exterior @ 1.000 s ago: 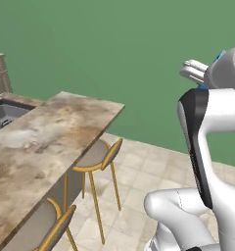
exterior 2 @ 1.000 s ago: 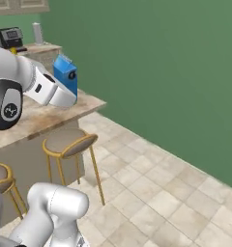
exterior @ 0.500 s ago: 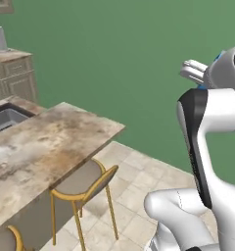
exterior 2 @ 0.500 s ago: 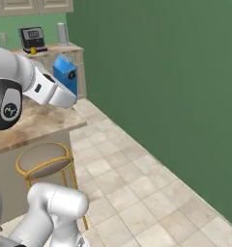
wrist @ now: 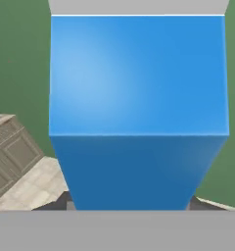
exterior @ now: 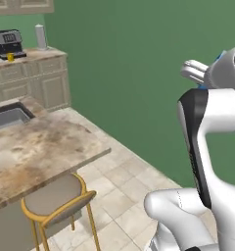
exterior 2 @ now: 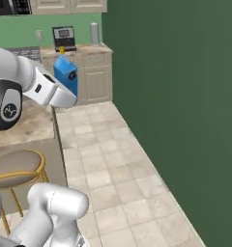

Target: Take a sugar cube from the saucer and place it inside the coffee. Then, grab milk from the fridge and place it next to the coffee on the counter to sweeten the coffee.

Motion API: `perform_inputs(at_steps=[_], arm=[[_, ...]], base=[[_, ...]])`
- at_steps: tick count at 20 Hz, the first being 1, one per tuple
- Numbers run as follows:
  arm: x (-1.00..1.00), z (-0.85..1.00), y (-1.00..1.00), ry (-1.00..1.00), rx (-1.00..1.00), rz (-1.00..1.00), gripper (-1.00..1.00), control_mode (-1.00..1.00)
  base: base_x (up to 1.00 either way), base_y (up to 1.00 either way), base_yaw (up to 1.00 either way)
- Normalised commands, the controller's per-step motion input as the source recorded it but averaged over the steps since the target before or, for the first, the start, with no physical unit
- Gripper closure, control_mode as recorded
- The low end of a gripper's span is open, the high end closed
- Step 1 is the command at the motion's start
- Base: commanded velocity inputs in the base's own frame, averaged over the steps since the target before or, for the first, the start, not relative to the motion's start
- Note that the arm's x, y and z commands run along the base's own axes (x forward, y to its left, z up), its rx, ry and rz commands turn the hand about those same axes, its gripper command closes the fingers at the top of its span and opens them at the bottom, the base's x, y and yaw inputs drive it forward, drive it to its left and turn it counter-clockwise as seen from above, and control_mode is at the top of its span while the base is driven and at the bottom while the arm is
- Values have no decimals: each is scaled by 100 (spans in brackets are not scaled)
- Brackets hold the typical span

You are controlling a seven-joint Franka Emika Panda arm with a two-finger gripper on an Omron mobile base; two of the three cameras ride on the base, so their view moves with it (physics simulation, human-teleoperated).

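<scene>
Blue milk (exterior 2: 66,76), one carton, in hand (exterior 2: 65,94)

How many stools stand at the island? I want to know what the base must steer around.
1 in view: a stool with a round grey-brown seat and yellow frame, tucked under the near end of the island. More may stand out of frame.

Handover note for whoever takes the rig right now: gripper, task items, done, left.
Gripper: shut on the milk, carried in the air beside the island top.
Coffee: yellow mug at the coffee machine on the far counter. Saucer and sugar cube too small to tell from here.
Done: milk is in hand.
Left: reach the counter and set the milk next to the coffee. Sugar step can't be judged.
</scene>
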Motion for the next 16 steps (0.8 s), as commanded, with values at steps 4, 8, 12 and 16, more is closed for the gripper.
perform_inputs(at_steps=[4,8,12,16], arm=[[0,0,0,0,0,0,100,100],[0,0,0,0,0,0,100,100],[0,0,0,0,0,0,100,100],[0,0,0,0,0,0,100,100]], base=[[87,-94,56],[93,-100,50],[100,-96,43],[100,-81,41]])
